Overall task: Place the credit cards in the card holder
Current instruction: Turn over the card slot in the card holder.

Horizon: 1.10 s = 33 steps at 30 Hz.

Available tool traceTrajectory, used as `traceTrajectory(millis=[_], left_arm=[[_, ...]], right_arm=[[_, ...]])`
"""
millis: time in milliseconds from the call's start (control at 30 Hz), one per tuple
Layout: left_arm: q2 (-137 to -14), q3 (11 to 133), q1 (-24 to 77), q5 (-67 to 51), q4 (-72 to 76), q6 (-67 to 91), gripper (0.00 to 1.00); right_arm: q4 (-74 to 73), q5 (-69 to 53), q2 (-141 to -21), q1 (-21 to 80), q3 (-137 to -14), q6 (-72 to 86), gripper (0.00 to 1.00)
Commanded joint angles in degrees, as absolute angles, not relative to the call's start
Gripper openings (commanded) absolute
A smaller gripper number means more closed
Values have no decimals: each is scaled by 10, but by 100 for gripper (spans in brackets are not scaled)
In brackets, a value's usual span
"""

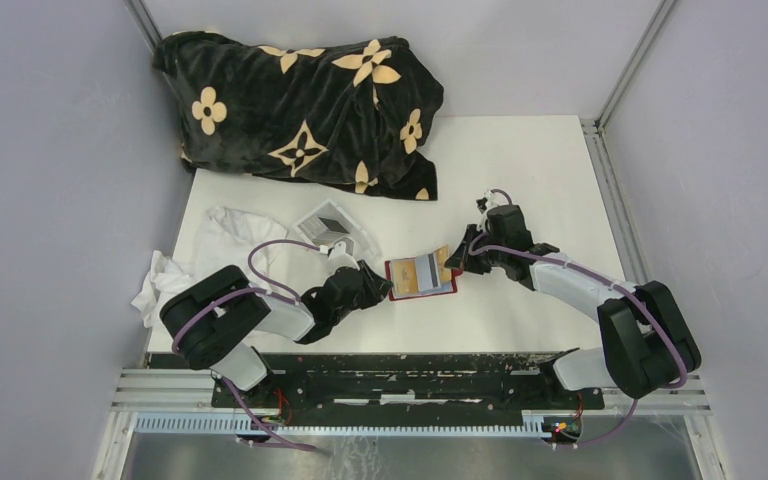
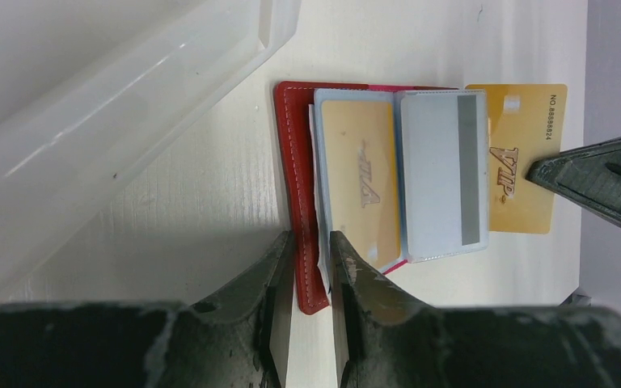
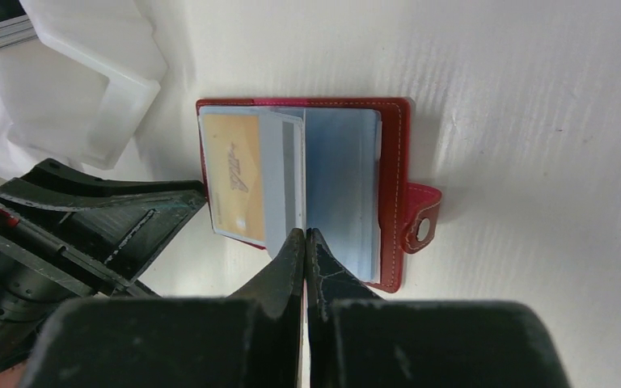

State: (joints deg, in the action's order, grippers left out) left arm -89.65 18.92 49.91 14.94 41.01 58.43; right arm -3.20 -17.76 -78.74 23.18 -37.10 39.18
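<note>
Left claw (image 2: pixel 311 244) pinches stitched red card holder (image 2: pixel 291 162); right claw (image 3: pixel 304 234) pinches glossy gold card (image 2: pixel 524 202).

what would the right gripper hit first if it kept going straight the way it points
Probably the card holder: the right gripper, shut on the yellow card, points into its open middle. Height above it is unclear.

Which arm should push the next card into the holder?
Right: the right gripper pinches the gold card at the card holder's sleeves; the left gripper clamps its red cover edge.
</note>
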Motion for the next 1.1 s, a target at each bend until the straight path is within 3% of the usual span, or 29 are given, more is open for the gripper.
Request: traceTrajectory(millis=[0, 1067], left_arm=[[-907, 188, 501, 155, 428, 574, 29], [-900, 179, 501, 157, 429, 574, 27]], right_arm=[[17, -200, -785, 230, -368, 412, 1], [-27, -112, -833, 359, -454, 384, 1]])
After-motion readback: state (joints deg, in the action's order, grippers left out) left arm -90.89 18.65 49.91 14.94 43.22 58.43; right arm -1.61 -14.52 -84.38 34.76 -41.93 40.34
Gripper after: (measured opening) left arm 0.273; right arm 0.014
